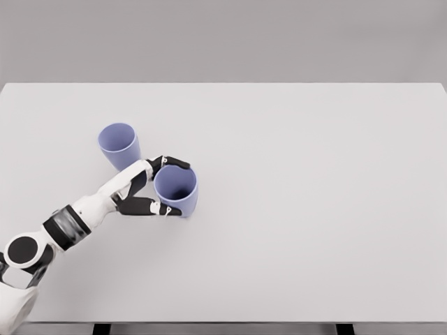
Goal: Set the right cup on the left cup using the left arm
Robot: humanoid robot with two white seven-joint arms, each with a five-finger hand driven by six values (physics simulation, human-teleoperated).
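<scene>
Two lavender-blue cups stand upright on the white table. The left cup is at the middle left. The right cup stands a little nearer and to its right. My left hand reaches in from the lower left and wraps this right cup: dark fingers curl round its far side and the thumb presses its near side. The cup still rests on the table. No right arm shows.
The table's front edge runs along the bottom of the view, with two dark legs showing below it. A plain grey wall stands behind the far edge.
</scene>
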